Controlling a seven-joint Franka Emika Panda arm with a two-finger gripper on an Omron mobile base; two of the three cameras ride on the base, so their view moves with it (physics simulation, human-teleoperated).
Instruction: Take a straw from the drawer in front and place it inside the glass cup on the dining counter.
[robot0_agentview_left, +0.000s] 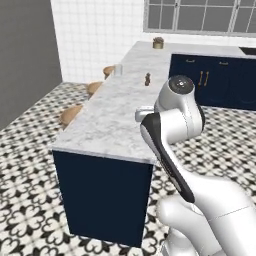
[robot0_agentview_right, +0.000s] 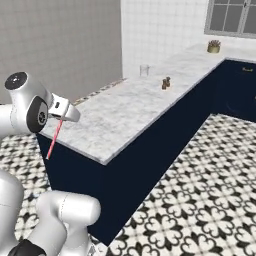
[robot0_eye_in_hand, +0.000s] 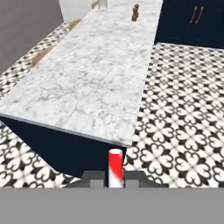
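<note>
Across the left base view, the dining counter (robot0_agentview_left: 107, 117) ran from the lower left up toward the top centre, with the glass cup (robot0_agentview_left: 118, 69) standing small near its far left edge and a brown shaker (robot0_agentview_left: 147, 79) a little to the cup's right. Tan stools (robot0_agentview_left: 71, 114) peeked out along the left side of the counter, and the white arm filled the lower right, hiding the claw from this side.

Over in the right base view, the claw (robot0_agentview_right: 61, 118) sat at the left of the frame, beside the near corner of the counter, closed on the straw (robot0_agentview_right: 54, 139), which hung down and to the left below it, slightly tilted. The cup (robot0_agentview_right: 144, 70) stood upper centre, well apart from the claw, with the shaker (robot0_agentview_right: 165, 83) just to its right.

Up through the hand view, the straw (robot0_eye_in_hand: 115, 168) rose red and white between the two dark tips at bottom centre, the counter stretched away ahead, and the cup (robot0_eye_in_hand: 103, 4) touched the top edge.

My judgement: the carry was in hand, and done well it would mean closing the gap along the counter (keeping the grip firm), bringing the straw upright over the cup's mouth before letting go.
</note>
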